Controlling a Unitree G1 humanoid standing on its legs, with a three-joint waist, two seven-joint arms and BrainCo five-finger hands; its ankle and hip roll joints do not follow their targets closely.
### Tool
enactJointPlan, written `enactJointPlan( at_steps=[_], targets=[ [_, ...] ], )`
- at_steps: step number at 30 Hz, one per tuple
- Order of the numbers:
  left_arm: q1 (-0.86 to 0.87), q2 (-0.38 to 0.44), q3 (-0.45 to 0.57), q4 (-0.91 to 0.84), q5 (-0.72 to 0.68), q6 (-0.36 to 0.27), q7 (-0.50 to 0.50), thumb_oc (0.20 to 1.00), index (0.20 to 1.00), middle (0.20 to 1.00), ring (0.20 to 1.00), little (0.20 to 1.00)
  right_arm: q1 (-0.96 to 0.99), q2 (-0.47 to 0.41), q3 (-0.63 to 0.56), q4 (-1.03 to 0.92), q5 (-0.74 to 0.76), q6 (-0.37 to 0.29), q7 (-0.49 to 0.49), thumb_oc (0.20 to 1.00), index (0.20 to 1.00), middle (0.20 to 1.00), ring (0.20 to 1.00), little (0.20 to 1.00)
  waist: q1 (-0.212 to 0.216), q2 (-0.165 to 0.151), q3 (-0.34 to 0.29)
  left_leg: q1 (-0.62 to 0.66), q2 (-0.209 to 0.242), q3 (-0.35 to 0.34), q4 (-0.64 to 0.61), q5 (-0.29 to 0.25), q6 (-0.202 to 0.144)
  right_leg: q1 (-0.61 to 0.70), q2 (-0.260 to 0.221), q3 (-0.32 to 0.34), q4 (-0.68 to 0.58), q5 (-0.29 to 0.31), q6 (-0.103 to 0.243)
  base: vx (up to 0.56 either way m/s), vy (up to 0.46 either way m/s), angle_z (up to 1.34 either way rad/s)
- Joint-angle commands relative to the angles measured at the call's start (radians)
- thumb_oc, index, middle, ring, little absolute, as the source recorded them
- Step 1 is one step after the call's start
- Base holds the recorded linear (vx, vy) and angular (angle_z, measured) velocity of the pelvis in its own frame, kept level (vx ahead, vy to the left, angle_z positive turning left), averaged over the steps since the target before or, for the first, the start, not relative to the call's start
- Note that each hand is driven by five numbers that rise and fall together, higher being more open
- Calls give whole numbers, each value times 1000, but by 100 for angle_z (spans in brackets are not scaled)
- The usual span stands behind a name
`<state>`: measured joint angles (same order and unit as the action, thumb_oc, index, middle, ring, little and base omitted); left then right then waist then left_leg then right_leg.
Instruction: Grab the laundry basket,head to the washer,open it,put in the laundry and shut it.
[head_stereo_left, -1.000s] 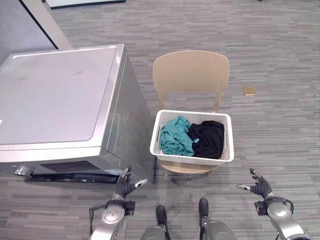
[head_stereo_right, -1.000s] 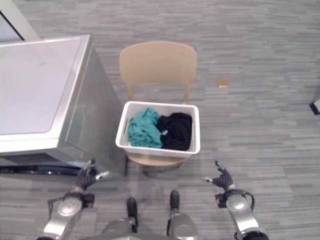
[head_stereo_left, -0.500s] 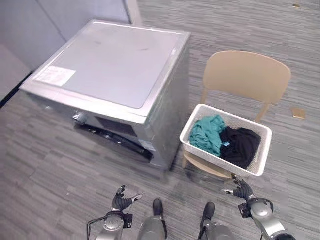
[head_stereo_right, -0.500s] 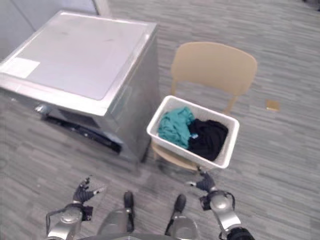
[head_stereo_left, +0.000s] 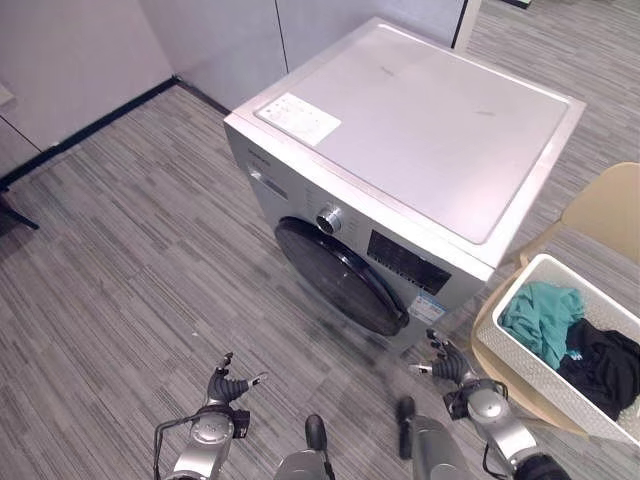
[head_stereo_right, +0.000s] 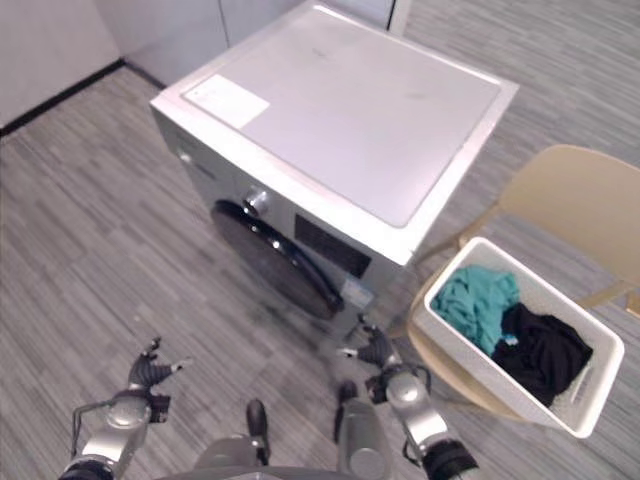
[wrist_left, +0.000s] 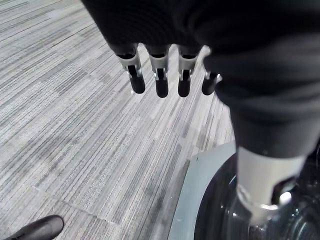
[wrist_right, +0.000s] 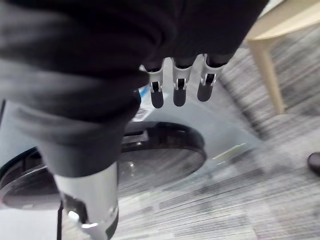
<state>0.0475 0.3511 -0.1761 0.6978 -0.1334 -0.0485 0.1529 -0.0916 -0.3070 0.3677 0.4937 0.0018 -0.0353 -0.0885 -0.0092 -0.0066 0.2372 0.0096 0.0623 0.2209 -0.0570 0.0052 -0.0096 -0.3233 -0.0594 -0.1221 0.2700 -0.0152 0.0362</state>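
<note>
Laundry basket (head_stereo_right: 585, 400) w/ teal + black clothes sits on tan chair (head_stereo_right: 575, 205), right of washer (head_stereo_left: 420, 130); washer door (head_stereo_left: 335, 275) closed. Left hand (head_stereo_left: 226, 387) & right hand (head_stereo_left: 449, 364) low over floor, fingers relaxed, holding nothing.

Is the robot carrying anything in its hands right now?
No. The left hand and right hand are both open and empty; the laundry basket sits on the chair.

Grey striped carpet floor (head_stereo_left: 130, 250) carries a silver washer (head_stereo_left: 420, 150) with its dark round door shut. Just beside the washer stands a tan chair (head_stereo_right: 575, 205), and a white laundry basket (head_stereo_right: 450, 325) holding teal and black clothes rests on its seat.
</note>
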Motion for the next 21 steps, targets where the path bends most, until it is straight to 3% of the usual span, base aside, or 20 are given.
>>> enactJointPlan(
  at_steps=[1,4,12,21],
  targets=[
    [17,-14,20,-32,-11,-33,13,1000,1000,1000,1000,1000,-7,-17,-63,-24,38,-38,-25,1000,1000,1000,1000,1000,34,-8,-7,-75,-33,-111,84,-46,-19,209,-45,-50,-162,-86,66,98,-68,130],
    [51,-34,8,0,1,-23,-6,1000,1000,1000,1000,1000,-26,-4,-80,-14,77,-38,-56,1000,1000,1000,1000,1000,52,8,-42,-64,-38,-120,36,-24,-26,260,-48,-87,-253,-62,70,103,-40,52],
    [72,-42,3,-1,3,-32,14,1000,1000,1000,1000,1000,-80,-13,-112,-48,50,-49,-157,1000,1000,1000,1000,1000,74,32,-38,-46,-38,-129,-27,8,-35,301,-58,-121,-324,-41,81,15,26,6],
    [65,-46,4,-3,3,-25,32,1000,1000,1000,1000,1000,-35,6,-103,-135,70,-58,-149,1000,1000,1000,1000,1000,67,21,-18,-39,-39,-130,-26,1,-28,296,-68,-117,-299,-43,84,-23,30,6]
  ],
)
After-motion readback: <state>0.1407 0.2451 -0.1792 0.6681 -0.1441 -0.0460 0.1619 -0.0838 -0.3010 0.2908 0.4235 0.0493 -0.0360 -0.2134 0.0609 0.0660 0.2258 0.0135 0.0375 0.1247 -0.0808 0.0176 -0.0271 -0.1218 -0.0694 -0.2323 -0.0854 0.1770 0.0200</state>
